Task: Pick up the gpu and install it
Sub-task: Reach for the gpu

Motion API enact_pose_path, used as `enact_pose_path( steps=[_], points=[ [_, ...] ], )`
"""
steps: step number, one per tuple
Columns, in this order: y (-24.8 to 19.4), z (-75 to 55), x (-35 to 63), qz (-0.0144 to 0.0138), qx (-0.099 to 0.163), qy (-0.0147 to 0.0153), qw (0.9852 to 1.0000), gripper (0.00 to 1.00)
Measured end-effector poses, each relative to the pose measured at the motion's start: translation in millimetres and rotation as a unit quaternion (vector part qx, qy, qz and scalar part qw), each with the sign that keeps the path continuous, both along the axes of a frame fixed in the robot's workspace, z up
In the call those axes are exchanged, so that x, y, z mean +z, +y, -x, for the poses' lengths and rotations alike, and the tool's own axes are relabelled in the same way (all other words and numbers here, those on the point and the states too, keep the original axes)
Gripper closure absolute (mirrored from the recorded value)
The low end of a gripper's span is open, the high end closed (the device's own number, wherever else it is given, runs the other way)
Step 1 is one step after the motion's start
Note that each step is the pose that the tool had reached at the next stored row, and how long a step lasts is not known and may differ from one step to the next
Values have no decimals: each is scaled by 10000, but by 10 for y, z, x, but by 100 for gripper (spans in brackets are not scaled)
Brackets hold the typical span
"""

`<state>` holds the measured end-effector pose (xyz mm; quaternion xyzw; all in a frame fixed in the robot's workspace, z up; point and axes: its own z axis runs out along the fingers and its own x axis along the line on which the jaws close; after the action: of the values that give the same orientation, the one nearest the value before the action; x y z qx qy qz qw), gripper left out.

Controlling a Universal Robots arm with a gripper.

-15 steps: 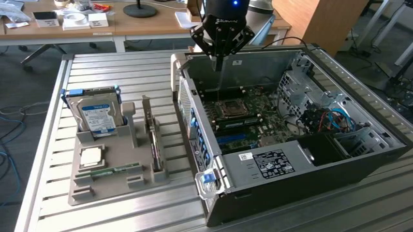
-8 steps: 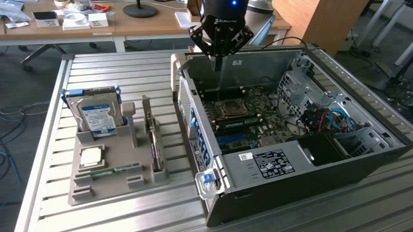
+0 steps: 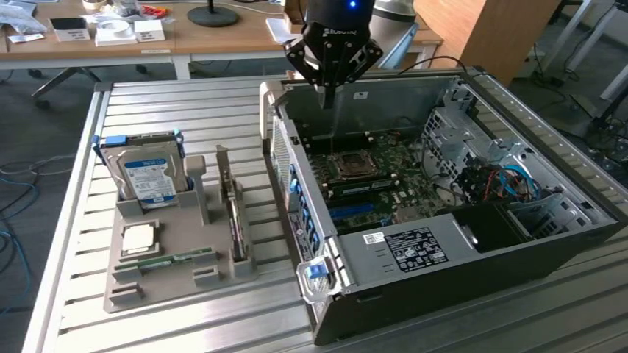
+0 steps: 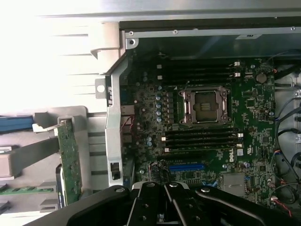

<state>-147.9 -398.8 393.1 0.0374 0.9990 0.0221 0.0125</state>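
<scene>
The gpu (image 3: 234, 220) stands on edge in a slot of the grey holder (image 3: 167, 290), on the exterior view's left of the open computer case (image 3: 442, 243). Its thin green board (image 4: 70, 162) also appears in the wrist view, outside the case wall. My gripper (image 3: 329, 99) hangs over the case's rear part, above the motherboard (image 3: 383, 165), well apart from the gpu. The fingers (image 4: 157, 200) are shut together with nothing between them. A blue expansion slot (image 4: 186, 166) lies on the board just ahead of them.
A hard drive (image 3: 147, 173) with a blue-white label stands upright in the holder. A processor chip (image 3: 140, 237) and a memory stick (image 3: 176, 259) lie beside it. The empty processor socket (image 4: 204, 106) and cables (image 3: 490, 184) sit inside the case. Desks stand behind.
</scene>
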Motion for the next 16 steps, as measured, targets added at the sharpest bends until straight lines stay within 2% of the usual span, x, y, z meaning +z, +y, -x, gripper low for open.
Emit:
enact_pose_path(
  steps=[16],
  points=[
    [0, 102, 0, 0, 0, 0, 10000, 89]
  ],
)
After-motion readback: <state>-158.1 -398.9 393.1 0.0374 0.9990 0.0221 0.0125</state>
